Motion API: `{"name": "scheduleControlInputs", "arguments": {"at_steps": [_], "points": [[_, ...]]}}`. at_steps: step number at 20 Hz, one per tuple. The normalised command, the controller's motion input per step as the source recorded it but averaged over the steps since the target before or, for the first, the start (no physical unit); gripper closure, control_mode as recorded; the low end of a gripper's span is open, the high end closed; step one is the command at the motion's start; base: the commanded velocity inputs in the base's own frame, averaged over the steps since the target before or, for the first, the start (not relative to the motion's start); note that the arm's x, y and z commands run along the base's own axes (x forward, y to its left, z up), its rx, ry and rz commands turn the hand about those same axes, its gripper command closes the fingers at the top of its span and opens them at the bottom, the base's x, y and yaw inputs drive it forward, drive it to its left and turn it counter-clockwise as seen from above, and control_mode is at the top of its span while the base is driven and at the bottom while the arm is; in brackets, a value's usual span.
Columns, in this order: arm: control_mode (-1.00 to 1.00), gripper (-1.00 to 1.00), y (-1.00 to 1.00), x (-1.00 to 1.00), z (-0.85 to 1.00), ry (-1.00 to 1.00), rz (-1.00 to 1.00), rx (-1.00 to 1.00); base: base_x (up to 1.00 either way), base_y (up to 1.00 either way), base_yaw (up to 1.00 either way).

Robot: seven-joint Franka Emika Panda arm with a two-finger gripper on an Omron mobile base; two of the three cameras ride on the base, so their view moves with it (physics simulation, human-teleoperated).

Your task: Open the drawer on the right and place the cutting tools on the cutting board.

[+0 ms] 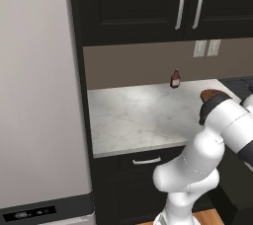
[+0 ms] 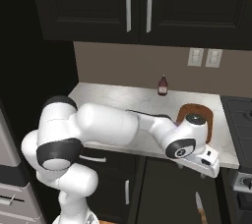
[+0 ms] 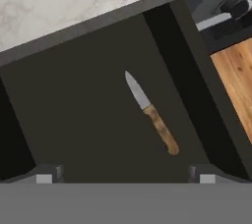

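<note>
The drawer (image 3: 83,120) on the right stands pulled out below the marble counter edge, its dark inside open to the hand view. In it lies one cutting tool, a knife (image 3: 150,112) with a silver blade and a wooden handle, also seen low in the right base view as the knife (image 2: 198,207). My gripper (image 3: 124,176) hangs above the drawer, open, with nothing between its fingertips (image 3: 47,175) and the knife just ahead of it. The reddish-brown cutting board (image 2: 209,120) lies on the counter behind my wrist, partly hidden; the left base view shows the cutting board (image 1: 210,93) above my elbow.
A small dark red bottle (image 2: 162,85) stands at the back of the counter (image 1: 138,113). A closed drawer with a short silver handle (image 1: 147,160) sits to the left. A fridge (image 1: 39,95) flanks the left, a stove (image 2: 238,115) the right. Wooden floor (image 3: 236,85) shows beside the drawer.
</note>
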Motion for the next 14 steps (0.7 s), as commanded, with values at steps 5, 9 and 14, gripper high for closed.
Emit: {"name": "scheduleControlInputs", "arguments": {"at_steps": [5, 9, 14], "points": [[-1.00, -1.00, -0.08, -0.21, -0.20, 0.03, 0.26, -0.07, 0.00, 0.00, 0.00], [-1.00, -1.00, -0.03, -0.11, -0.16, 0.01, 0.26, -0.03, 0.00, 0.00, 0.00], [-1.00, -1.00, -0.04, 0.00, -0.06, 0.00, 0.24, 0.00, 0.00, 0.00, 0.00]]}}
